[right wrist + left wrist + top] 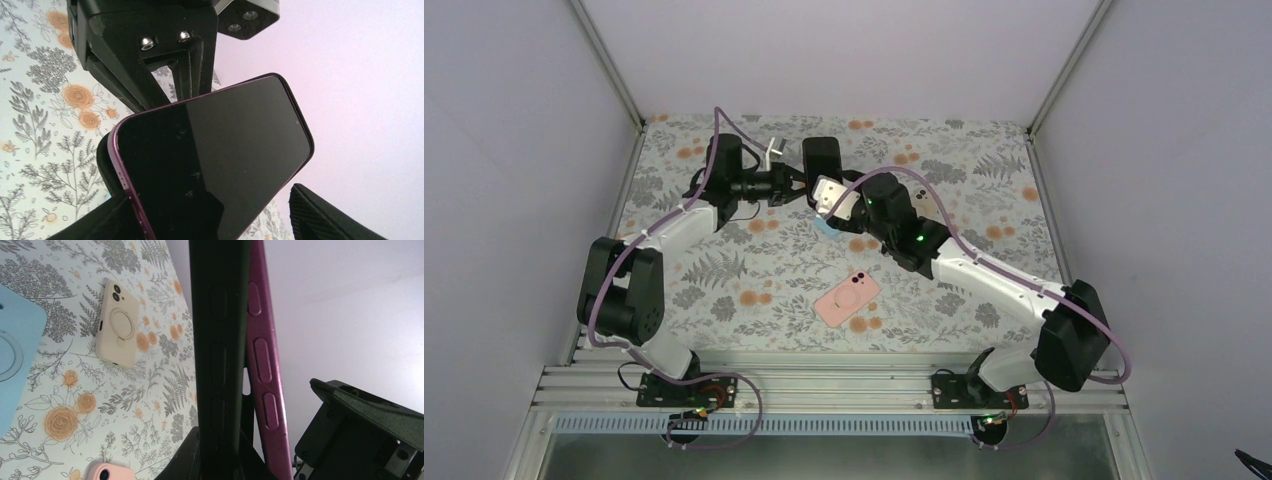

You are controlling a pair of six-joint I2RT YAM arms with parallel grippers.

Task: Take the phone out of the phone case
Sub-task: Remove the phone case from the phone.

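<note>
My left gripper (799,183) is shut on a black phone case (822,158) and holds it upright above the far middle of the table. In the left wrist view the case (220,340) stands edge-on, with the purple phone (262,360) leaning away from it at the bottom. In the right wrist view the phone (215,150) shows its dark screen and purple frame. My right gripper (839,205) is open around the phone's lower end (210,220). Its left finger (95,222) is by the purple edge. Its right finger (330,217) stands apart from the phone.
A pink case (848,299) lies on the floral table top (724,270) in front of the arms. A light blue case (15,355) and a beige case (117,325) lie below the grippers. Grey walls enclose the table on three sides.
</note>
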